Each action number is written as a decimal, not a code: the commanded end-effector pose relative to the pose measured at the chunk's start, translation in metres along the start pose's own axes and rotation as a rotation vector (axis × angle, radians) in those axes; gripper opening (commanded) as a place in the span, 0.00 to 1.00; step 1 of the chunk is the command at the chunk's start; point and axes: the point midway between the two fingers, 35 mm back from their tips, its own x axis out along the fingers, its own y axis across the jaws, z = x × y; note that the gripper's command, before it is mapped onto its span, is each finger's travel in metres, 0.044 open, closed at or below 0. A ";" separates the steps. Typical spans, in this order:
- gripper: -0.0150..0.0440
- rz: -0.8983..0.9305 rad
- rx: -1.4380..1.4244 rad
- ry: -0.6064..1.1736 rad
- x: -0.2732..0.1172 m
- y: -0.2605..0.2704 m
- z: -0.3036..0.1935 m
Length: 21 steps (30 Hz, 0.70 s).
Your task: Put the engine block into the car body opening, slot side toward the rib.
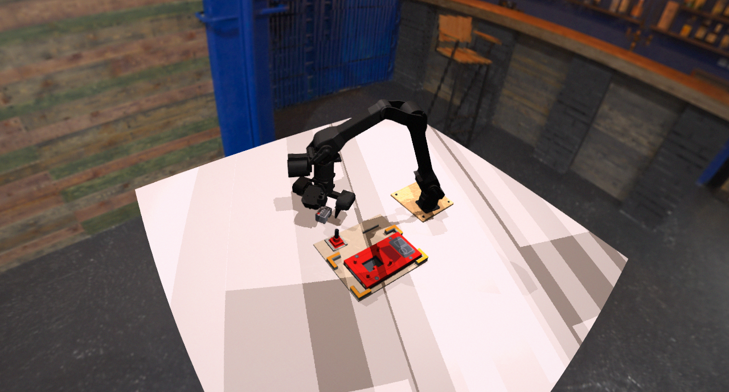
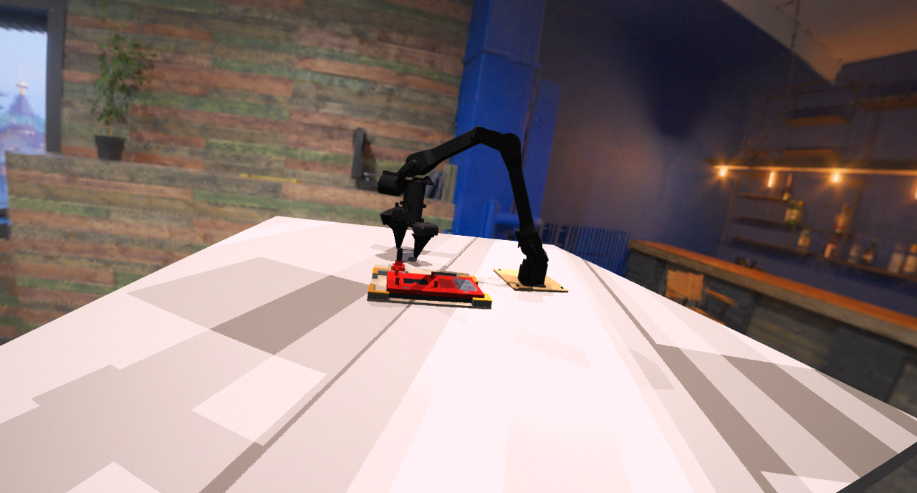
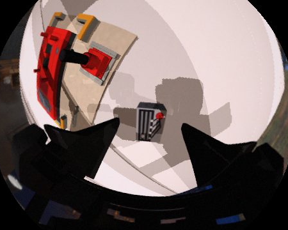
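The engine block [image 1: 323, 215] [image 2: 407, 255] [image 3: 145, 122] is a small grey block with black stripes and a red round detail. It stands on the table behind the board. My gripper [image 2: 407, 253] [image 3: 151, 124] is open around and just above the block, with space on both sides in the wrist view. In the top view the gripper's body hides one finger. The red car body [image 1: 402, 260] [image 2: 410, 290] [image 3: 51, 84] lies flat on the board, and its opening [image 1: 372, 261] is empty. I cannot make out the rib or which side of the block is the slot side.
The thin wooden board [image 1: 325, 245] [image 3: 126, 38] has orange and yellow corner brackets around the car body. A red piece with an upright black post [image 1: 336, 240] [image 2: 397, 266] [image 3: 97, 62] stands on it, between block and car body. The arm's wooden base plate [image 1: 405, 191] is to the right.
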 end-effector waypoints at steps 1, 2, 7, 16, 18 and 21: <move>0.87 0.004 0.003 0.007 0.004 0.001 -0.001; 0.82 0.004 0.003 0.007 0.004 0.001 -0.001; 0.60 0.004 0.003 0.007 0.004 0.001 -0.001; 0.43 0.004 0.003 0.007 0.004 0.001 -0.001; 0.34 0.003 0.002 0.006 0.003 0.001 -0.001; 0.25 -0.018 -0.007 -0.007 -0.003 -0.002 0.002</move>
